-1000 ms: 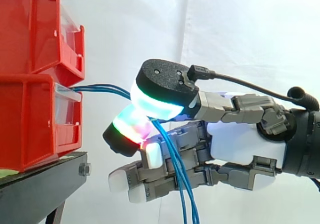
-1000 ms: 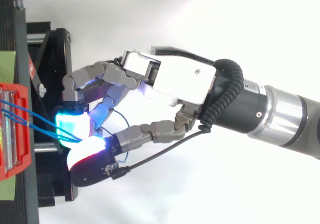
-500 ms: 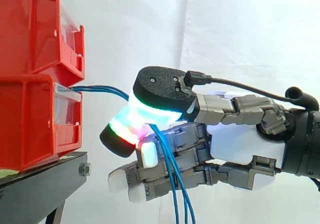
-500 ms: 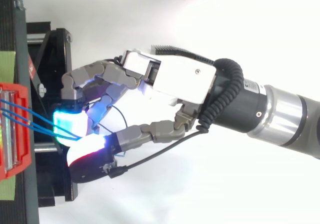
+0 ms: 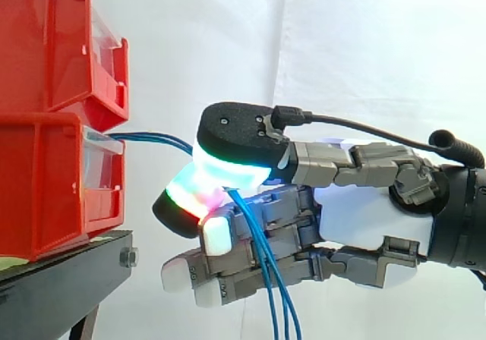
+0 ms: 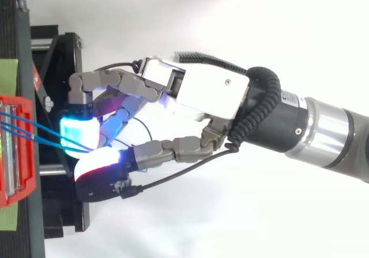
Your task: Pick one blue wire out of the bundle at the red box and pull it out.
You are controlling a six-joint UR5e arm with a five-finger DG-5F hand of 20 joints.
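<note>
Hanging nearest to the side camera, the blue wires [image 5: 152, 136] drop in loose strands across the front of the hand [image 5: 364, 218], to the right of the red box [image 5: 45, 181] and lower than its front opening. Higher up, the same wires run almost level out of the clear front window [image 5: 102, 169] of the red box and bend down where they reach the hand.

The hand stands to the right of the red box, near it but not touching it. Its fingers point toward the box. Two glowing pads [image 5: 228, 164] are pressed together on the blue wires just beside the box front, one glowing cyan and green above, the other red and green below it. So the hand pinches the blue wires between thumb and finger. Several strands lie between the pads. The other fingers [image 5: 228, 268] are curled below the pinch, at the height of the bottom of the box, with pale tips. Seen from above, the strands go in a slack curve from the red box to the pads.

An upper red bin [image 5: 53, 44] sits on top of the red box, and a black stand [image 5: 61, 279] carries the box from below. Behind the red box and the hand hangs the white curtain [image 5: 364, 51].
</note>
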